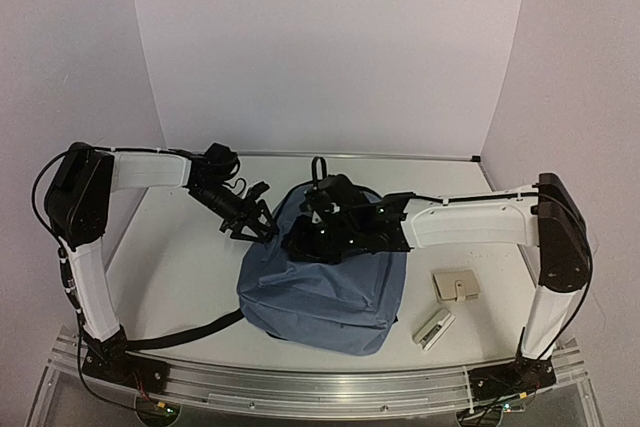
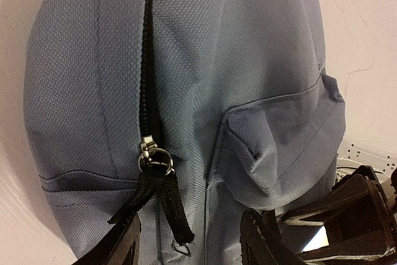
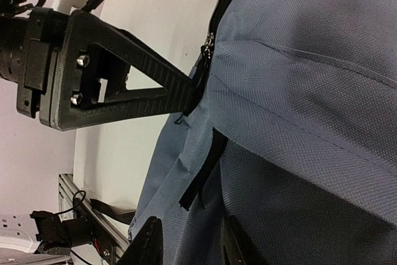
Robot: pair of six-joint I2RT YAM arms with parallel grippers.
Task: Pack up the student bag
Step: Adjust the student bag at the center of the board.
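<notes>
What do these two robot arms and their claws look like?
The left arm and right arm have white shells, black joints and thin black cables. The left gripper and right gripper are black, with flat fingers cut into open triangles.

A white table [image 1: 180, 277] forms the base of a small booth, its top smooth and matte. In the left wrist view, faint hairline marks [image 2: 363, 66] show on the white surface. Three plain pale walls close the table in: a back wall [image 1: 330, 47] facing the camera, and a left wall [image 1: 60, 47] and a right wall [image 1: 580, 47] that angle outward. A thin dark seam [image 1: 420, 157] runs where the table meets the back wall. A ribbed aluminium rail [image 1: 320, 387] lines the near edge. The light is soft and even with a slight violet tint. It is brightest on the back wall and casts only weak shadows.
</notes>
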